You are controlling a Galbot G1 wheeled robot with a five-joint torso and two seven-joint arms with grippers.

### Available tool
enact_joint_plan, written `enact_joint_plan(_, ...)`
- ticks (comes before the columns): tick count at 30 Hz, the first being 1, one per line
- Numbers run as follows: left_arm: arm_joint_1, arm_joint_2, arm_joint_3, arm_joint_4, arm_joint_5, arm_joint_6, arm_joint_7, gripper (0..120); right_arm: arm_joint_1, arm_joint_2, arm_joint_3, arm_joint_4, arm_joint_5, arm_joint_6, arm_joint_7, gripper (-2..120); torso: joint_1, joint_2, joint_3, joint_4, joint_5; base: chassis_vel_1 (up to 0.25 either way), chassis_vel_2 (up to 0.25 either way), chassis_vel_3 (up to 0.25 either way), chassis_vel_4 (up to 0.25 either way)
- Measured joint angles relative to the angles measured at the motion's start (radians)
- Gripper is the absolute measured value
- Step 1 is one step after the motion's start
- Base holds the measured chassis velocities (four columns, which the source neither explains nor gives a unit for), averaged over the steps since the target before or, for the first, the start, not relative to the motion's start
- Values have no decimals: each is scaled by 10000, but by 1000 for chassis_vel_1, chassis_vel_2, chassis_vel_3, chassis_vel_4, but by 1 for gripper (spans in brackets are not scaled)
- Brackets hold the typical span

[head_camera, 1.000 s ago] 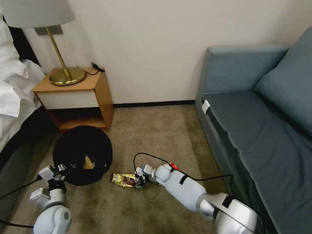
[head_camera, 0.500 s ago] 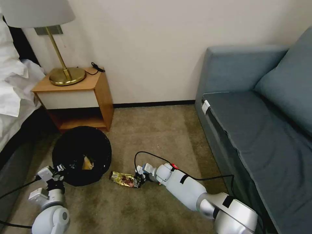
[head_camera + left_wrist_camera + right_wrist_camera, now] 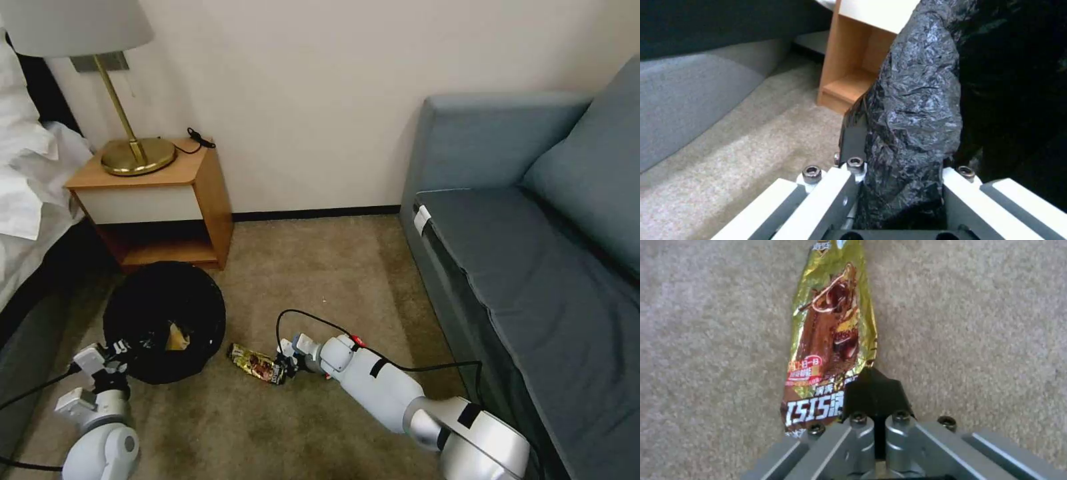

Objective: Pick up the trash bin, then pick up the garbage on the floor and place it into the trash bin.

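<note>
The trash bin (image 3: 163,320) is round and black with a crinkly black bag, tilted over the carpet in front of the nightstand. A tan crumpled piece of garbage (image 3: 175,339) lies inside it. My left gripper (image 3: 119,348) is shut on the bin's near rim; in the left wrist view the bag-covered rim (image 3: 916,110) stands between the fingers of that gripper (image 3: 902,186). A gold-brown bar wrapper (image 3: 255,363) lies just right of the bin, low over the carpet. My right gripper (image 3: 283,367) is shut on its near end, and in the right wrist view the wrapper (image 3: 831,336) stretches away from the closed black fingertips (image 3: 873,395).
A wooden nightstand (image 3: 163,200) with a brass lamp (image 3: 137,157) stands behind the bin, with the bed (image 3: 27,200) to its left. A blue-grey sofa (image 3: 533,267) lines the right side. Open carpet (image 3: 320,280) lies between them.
The bin and my left gripper have shifted slightly left. The wrapper's far end has swung a little, so it now lies more slanted in the right gripper's hold.
</note>
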Motion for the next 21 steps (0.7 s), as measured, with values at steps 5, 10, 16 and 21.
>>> enact_joint_plan(5, 138, 193, -55, -113, -163, 41, -32, 3, 28, 0, 60, 149, 1, -2, -28, 0, 0, 0, 0, 1, 1, 0, 0, 0, 0)
enact_joint_plan(10, 328, 447, -119, -242, -262, 143, -137, 3, 85, 0, 191, 182, -5, -3, -47, 0, 0, 0, 0, 0, 1, 0, 0, 0, 0)
enact_joint_plan(16, 687, 708, -197, -238, -358, 162, -160, 3, 91, -10, 420, 206, -86, 47, -78, 0, 0, 0, 0, 1, 0, 0, 0, 0, 0)
enact_joint_plan(21, 806, 778, -227, -244, -385, 174, -193, 3, 57, -217, 728, 353, -137, 76, -76, 0, 0, 0, 0, 1, 1, 0, 0, 0, 0)
